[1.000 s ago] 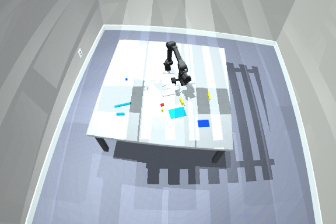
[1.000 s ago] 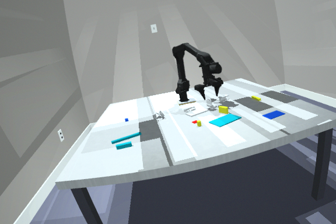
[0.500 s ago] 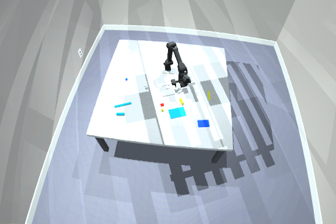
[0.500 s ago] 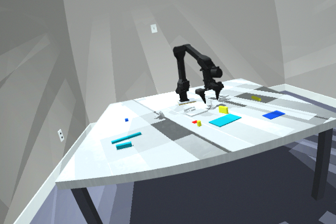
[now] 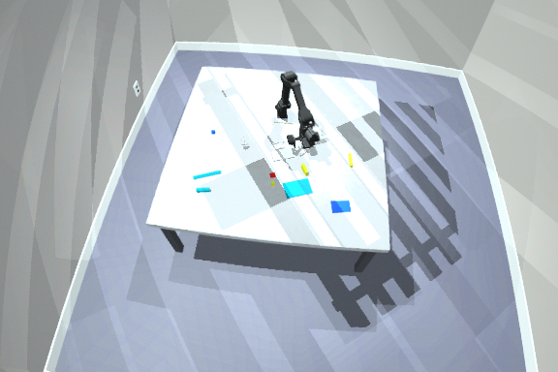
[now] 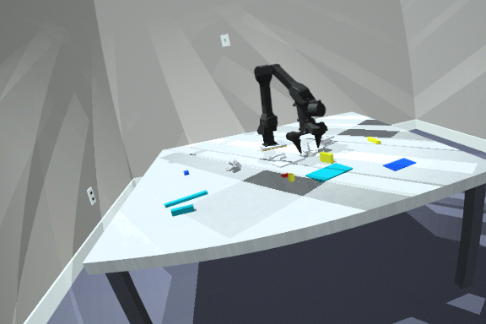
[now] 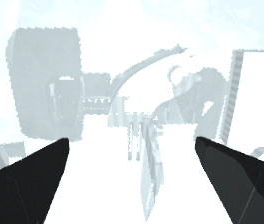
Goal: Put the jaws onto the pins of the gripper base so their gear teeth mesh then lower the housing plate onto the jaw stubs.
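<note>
My gripper (image 5: 302,146) (image 6: 310,150) (image 7: 134,143) is open and empty, pointing down low over the white parts. A white curved part (image 7: 145,87), apparently a jaw, lies just ahead of the fingertips in the wrist view. A thin upright white piece (image 7: 150,175) shows between the open fingers, touching neither. A flat white part with a raised edge (image 7: 232,95) is at the right. Another white part (image 5: 245,142) (image 6: 233,166) lies apart to the left. White on white washes out the details; I cannot tell base from housing plate, nor see whether any teeth mesh.
A cyan plate (image 5: 297,188) (image 6: 329,172), a yellow block (image 5: 304,170) (image 6: 326,157) and a small red piece (image 5: 272,175) (image 6: 284,175) lie in front of the gripper. A blue plate (image 5: 340,206) (image 6: 399,164) lies front right. Two cyan bars (image 5: 207,174) (image 6: 182,210) lie left.
</note>
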`<state>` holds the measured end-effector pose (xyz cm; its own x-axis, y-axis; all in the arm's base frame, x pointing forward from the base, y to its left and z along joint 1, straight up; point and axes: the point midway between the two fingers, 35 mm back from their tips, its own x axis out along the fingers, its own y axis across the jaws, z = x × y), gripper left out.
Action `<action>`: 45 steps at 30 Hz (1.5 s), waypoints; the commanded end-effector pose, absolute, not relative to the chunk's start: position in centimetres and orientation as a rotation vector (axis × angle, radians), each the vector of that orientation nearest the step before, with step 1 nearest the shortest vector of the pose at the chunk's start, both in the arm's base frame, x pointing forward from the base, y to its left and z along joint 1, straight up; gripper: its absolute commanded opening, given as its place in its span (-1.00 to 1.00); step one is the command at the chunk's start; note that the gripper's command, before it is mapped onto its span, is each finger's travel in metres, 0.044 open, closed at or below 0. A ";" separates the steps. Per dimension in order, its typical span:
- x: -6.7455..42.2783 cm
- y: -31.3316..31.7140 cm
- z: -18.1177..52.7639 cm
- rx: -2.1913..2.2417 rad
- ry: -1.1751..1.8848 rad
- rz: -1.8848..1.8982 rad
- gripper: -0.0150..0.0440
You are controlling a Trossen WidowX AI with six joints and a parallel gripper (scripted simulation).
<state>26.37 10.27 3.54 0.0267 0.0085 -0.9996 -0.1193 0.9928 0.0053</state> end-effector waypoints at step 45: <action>26.3 10.3 3.3 -0.089 1.544 0.098 -0.04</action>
